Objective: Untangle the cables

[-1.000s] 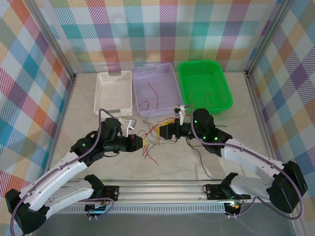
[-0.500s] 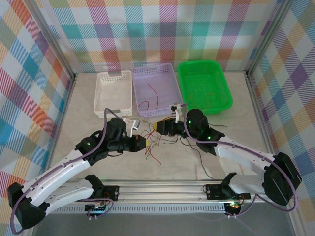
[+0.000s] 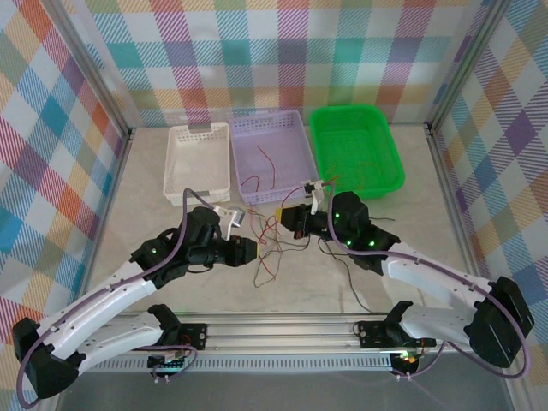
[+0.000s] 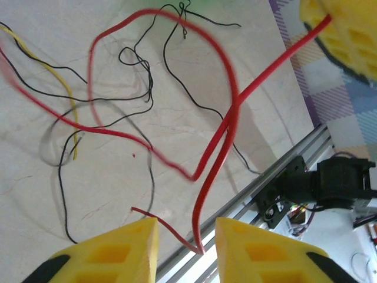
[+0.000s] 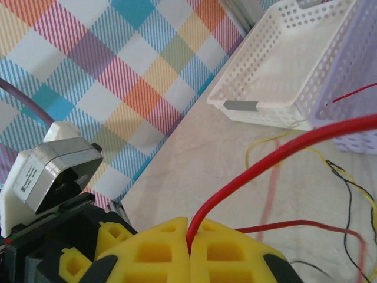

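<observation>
The cables lie as a loose tangle of red, black and yellow wire on the table between my two grippers. My left gripper is open; a bent end of a red cable hangs in the gap between its yellow fingers, not clamped. That red cable runs up to my right gripper, which is shut on it. In the left wrist view, black cables and a yellow cable cross under the red loops.
At the back stand a white basket, a purple basket with red wire pieces in it, and a green basket. A black cable trails toward the near rail.
My left gripper has opened and let go of the red cable. My right gripper has closed on the red cable and pulled back slightly to the right.
</observation>
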You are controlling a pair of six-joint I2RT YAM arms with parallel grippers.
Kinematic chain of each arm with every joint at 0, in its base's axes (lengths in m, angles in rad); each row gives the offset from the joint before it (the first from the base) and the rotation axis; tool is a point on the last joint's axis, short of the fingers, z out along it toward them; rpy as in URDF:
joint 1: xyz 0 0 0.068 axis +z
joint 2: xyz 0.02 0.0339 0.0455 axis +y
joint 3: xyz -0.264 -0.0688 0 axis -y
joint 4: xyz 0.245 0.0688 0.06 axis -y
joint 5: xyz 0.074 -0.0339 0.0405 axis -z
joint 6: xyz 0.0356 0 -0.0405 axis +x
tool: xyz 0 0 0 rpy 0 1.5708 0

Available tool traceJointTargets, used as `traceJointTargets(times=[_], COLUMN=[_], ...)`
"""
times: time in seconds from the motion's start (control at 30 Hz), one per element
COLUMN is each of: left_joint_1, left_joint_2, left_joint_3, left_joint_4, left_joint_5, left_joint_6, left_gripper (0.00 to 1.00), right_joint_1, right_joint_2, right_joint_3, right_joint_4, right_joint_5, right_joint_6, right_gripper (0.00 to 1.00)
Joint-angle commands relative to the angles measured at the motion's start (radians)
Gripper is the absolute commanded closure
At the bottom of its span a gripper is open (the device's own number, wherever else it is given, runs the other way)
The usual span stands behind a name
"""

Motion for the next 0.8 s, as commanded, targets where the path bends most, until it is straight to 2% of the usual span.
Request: traceJointTargets(times=[0.0,0.2,0.4,0.6,0.77], left_joint_1=[-0.010,-0.011,-0.011,-0.011,-0.011], left_joint_2=[-0.033,-0.068,-0.021,0.013,-0.049], left_joint_3=[0.035,-0.002,-0.021,-0.023,-0.066], left_joint_4=[-0.028,0.038,0.069,-0.023,-0.022], left_joint_5=[-0.036,-0.030,-0.020,-0.173,-0.256], left_joint_6=[0.035,0.007,-0.010,-0.025,-0.064], left_gripper=[0.63,0.59,0.59,0.60,0.60], right_joint_1=[-0.001,-0.002,-0.005,-0.033,-0.069], right_joint_2=[-0.025,-0.033,-0.048,-0.006,0.107], right_joint_3=[0.033,0.066,0.137,0.336,0.535], right_joint_4=[-0.051,-0.097,-0.197,-0.384,-0.495], right_joint_5=[0.019,-0.006,0.052,0.102,0.123], right_joint_6=[-0.065,-0.104,-0.149,-0.244,-0.320], right_gripper=[1.00,1.00,1.00,1.00,1.00])
